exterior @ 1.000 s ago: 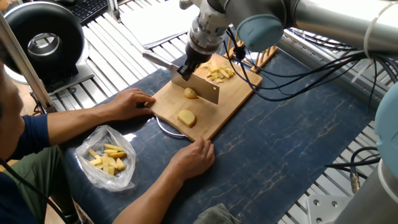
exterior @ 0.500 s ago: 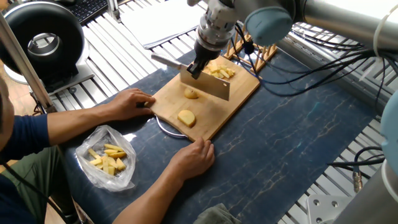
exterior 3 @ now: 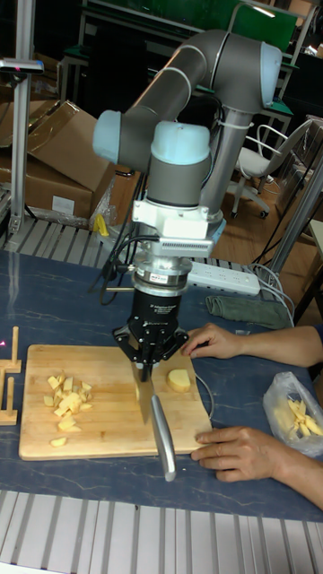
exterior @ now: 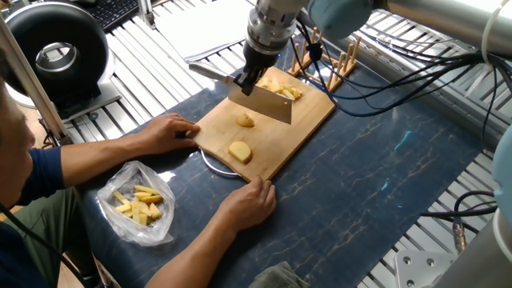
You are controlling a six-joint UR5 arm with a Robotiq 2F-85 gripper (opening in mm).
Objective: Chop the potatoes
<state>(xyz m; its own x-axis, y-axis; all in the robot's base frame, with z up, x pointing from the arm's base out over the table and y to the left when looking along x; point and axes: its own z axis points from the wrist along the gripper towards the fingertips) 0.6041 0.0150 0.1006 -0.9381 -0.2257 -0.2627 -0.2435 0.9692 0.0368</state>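
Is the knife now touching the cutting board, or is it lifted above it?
Lifted. The knife held by the gripper hangs above the cutting board, its edge clear of the two potato chunks below.

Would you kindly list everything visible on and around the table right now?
Cutting board: one, light wood, on the dark blue mat.
Potato chunks: two, pale yellow, near end of the board.
Chopped potato pieces: a pile, pale yellow, far end of the board.
Knife: one, steel blade, held above the board.
Plastic bag: one, clear, holding yellow pieces, beside the person.
Wooden rack: one, beyond the board.
Person's hands: two, steadying the board's edges.
Gripper: one, black, clamping the knife.
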